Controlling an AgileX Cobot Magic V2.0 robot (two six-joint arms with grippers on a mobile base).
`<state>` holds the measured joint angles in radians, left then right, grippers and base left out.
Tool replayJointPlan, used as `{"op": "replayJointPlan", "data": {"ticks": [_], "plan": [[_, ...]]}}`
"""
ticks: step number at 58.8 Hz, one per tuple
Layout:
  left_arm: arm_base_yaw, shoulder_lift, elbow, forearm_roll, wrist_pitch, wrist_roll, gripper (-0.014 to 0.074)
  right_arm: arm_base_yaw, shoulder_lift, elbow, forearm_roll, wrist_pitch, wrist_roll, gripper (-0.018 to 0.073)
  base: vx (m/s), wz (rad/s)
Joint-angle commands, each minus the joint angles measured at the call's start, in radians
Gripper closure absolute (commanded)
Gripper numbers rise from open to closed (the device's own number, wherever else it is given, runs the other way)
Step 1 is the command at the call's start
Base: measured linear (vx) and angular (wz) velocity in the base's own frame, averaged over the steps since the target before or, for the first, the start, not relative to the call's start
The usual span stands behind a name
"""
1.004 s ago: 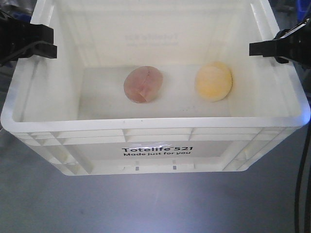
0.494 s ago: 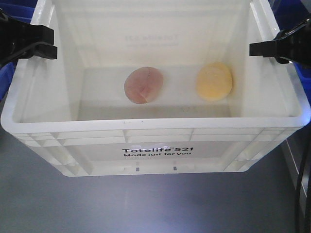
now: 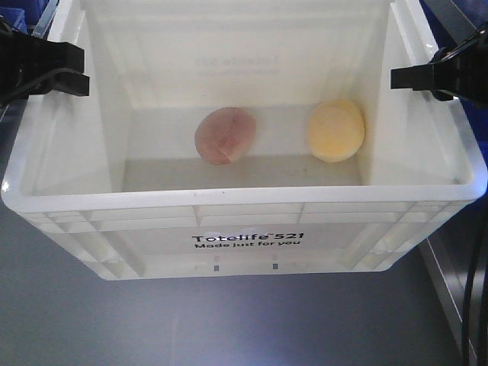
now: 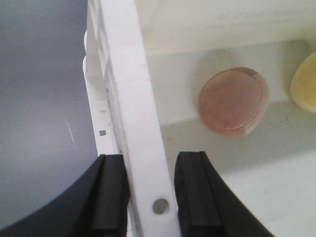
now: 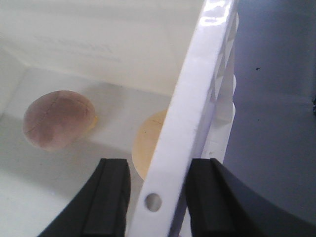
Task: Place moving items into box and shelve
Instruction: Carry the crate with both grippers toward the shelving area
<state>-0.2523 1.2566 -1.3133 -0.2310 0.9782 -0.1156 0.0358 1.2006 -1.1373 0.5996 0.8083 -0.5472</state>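
Observation:
The white box (image 3: 244, 194), printed "Totelife 521", fills the front view. On its floor lie both moving items: the pinkish-brown lump (image 3: 225, 136) with a crack line at centre and the pale yellow one (image 3: 335, 130) to its right. My left gripper (image 3: 82, 69) is shut on the box's left rim (image 4: 131, 89), one black finger (image 4: 111, 195) outside the wall and the other inside. My right gripper (image 3: 396, 76) clamps the right rim (image 5: 197, 89) the same way. The left wrist view shows the pinkish lump (image 4: 233, 101); in the right wrist view the rim partly hides the yellow lump (image 5: 148, 143).
Grey surface (image 3: 229, 328) lies below the box. A blue bin (image 3: 15, 15) shows at the top left corner and more blue (image 3: 476, 114) past the right wall. A metal rail (image 3: 446, 290) and a black cable (image 3: 474, 290) run down the lower right.
The surroundings have slid behind the box: blue bins come into view at the corners and a rail appears at lower right. Both grippers keep their hold; the lumps barely shift.

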Motion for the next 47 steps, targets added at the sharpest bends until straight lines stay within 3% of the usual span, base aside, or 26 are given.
{"op": "replayJointPlan", "data": {"ticks": [1,47], "plan": [[-0.007,-0.030,-0.051,-0.065,-0.146,0.010,0.0603,0.004,-0.041,-0.050,0.111,-0.047,-0.044,0.0565,0.38,-0.06],[-0.007,-0.030,-0.051,-0.065,-0.146,0.010,0.0603,0.004,-0.041,-0.050,0.111,-0.049,-0.044,0.0565,0.40,-0.01]]}}
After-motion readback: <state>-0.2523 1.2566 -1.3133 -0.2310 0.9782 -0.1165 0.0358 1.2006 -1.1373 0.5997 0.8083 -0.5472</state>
